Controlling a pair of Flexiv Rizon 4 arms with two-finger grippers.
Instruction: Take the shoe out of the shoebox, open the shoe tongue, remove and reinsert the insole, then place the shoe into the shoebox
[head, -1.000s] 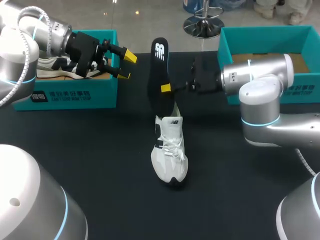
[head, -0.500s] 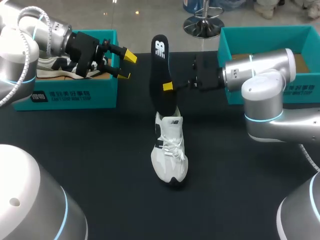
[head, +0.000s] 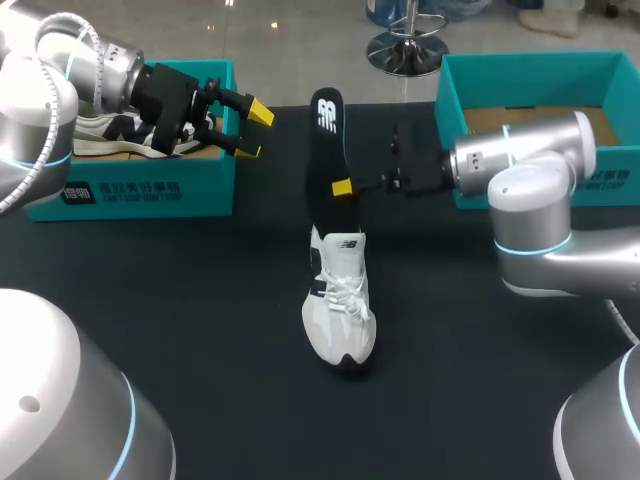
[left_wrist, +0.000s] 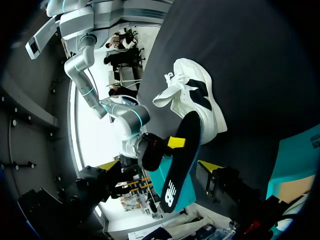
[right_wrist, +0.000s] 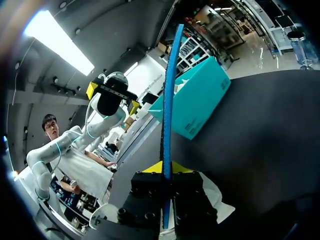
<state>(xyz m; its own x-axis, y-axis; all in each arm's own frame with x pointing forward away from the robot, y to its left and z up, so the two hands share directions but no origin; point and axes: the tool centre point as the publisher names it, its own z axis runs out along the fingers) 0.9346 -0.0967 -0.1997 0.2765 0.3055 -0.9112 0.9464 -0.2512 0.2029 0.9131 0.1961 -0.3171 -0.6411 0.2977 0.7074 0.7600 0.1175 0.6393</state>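
Right gripper (head: 341, 187) pinches the insole (head: 325, 140) upright over the shoe (head: 341, 300) at mid-table; left gripper (head: 255, 132) hangs open by a shoebox (head: 150, 190). Gripped at one edge, the insole could twist or buckle.

We count two teal shoeboxes on our table (head: 200, 330): the left shoebox (head: 150, 190) at the far left edge, the right shoebox (head: 520, 70) at the far right. Two shoes: a white shoe (head: 340, 300) mid-table, a second shoe (head: 105, 135) inside the left shoebox. One black insole (head: 322, 150). Two grippers too, left gripper (head: 255, 132) and right gripper (head: 342, 187).
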